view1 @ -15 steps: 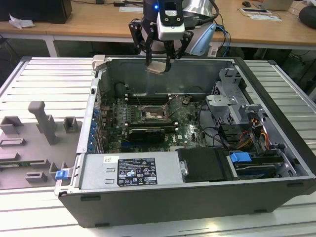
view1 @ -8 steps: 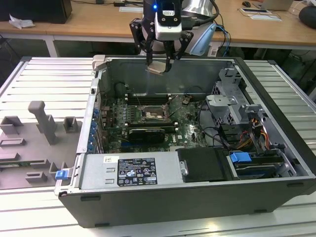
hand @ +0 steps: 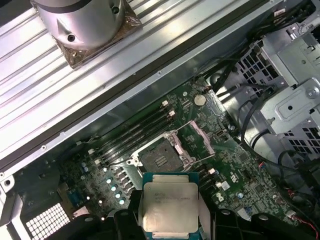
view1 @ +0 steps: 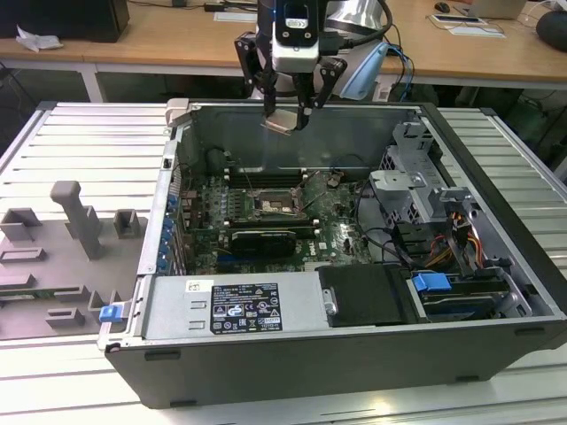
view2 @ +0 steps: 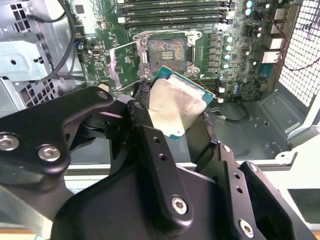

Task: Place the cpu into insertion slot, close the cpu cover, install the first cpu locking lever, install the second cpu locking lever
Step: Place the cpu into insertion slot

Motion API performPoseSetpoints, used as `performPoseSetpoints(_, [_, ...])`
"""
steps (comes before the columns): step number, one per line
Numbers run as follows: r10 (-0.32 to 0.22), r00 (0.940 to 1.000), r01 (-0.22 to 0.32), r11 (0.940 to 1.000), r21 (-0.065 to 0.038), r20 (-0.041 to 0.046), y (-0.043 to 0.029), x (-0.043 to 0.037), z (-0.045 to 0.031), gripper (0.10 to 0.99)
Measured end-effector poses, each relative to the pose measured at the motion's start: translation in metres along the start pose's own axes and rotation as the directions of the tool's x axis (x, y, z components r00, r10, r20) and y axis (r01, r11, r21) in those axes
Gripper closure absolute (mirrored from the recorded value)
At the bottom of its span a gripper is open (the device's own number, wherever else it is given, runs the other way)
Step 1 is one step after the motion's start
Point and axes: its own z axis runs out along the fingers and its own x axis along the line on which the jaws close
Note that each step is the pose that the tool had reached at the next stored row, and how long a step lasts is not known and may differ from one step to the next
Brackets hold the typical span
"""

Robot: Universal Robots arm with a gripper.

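Observation:
My gripper (view1: pixel 287 117) hangs above the back wall of the open computer case, shut on the cpu (view1: pixel 284 120), a flat square chip with a pale metal top. Both wrist views show the cpu (view2: pixel 175 106) (hand: pixel 170 206) clamped edge to edge between the black fingers (view2: pixel 141 111). The insertion slot (view1: pixel 272 205) (view2: pixel 166 51) (hand: pixel 160 159) lies well below on the green board, its dark centre bare. The cpu cover (view2: pixel 123 62) (hand: pixel 199 138) is swung open beside the slot.
Long black memory slots (view1: pixel 266 175) run behind the socket and a black card (view1: pixel 262 239) lies in front of it. A metal drive cage (view1: pixel 416 181) with cables fills the exterior view's right side of the case (view1: pixel 159 230). Grey fixture blocks (view1: pixel 75 221) stand outside on the left.

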Motion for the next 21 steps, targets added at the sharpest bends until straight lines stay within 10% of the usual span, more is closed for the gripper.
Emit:
performPoseSetpoints(12, [0.101,0.9948,-0.101,0.9949,-0.003,0.0089,0.0,0.0,0.0002,0.553])
performPoseSetpoints(21, [0.211,0.9774,-0.21,0.9776,-0.006,0.0184,-0.0001,0.0,0.0007,0.553])
